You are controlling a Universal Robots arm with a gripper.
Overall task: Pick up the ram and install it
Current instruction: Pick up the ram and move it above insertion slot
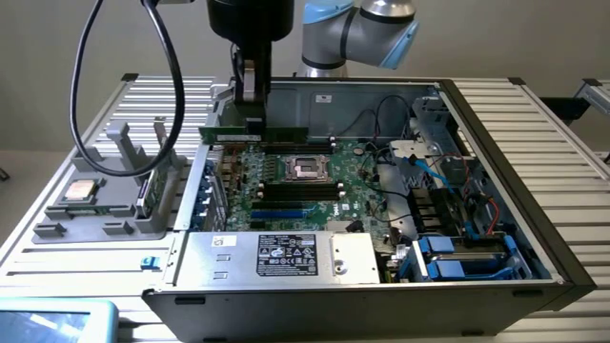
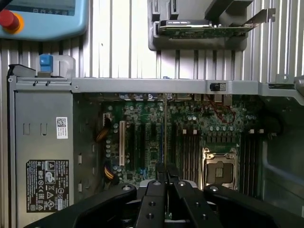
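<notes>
So, starting at the exterior view's left: a grey plastic holder tray sits on the ribbed metal table. A square silver processor chip lies flat in one of its pockets, and a broad green expansion card stands on edge in a slot. I'd guess they're parked like that so each part can be grabbed straight from above.

Moving right, the black two-finger gripper is clamped tight on the long, thin green ram stick, pinching it around mid-length by the top edge. That leaves the contact edge pointing down and free. The stick hangs over the rear part of the green motherboard inside the open dark metal computer case. Its long side runs the same way as the black memory slots, which looks deliberate, so it's lined up for a slot. From the wrist view it shows edge-on, a thin line running out from between the fingers. It doesn't look seated in anything, but I can't say for sure.

Just right of that is the silver processor socket, empty. Further right come loose black cables and blue plastic drive caddies, well apart from the gripper.
</notes>
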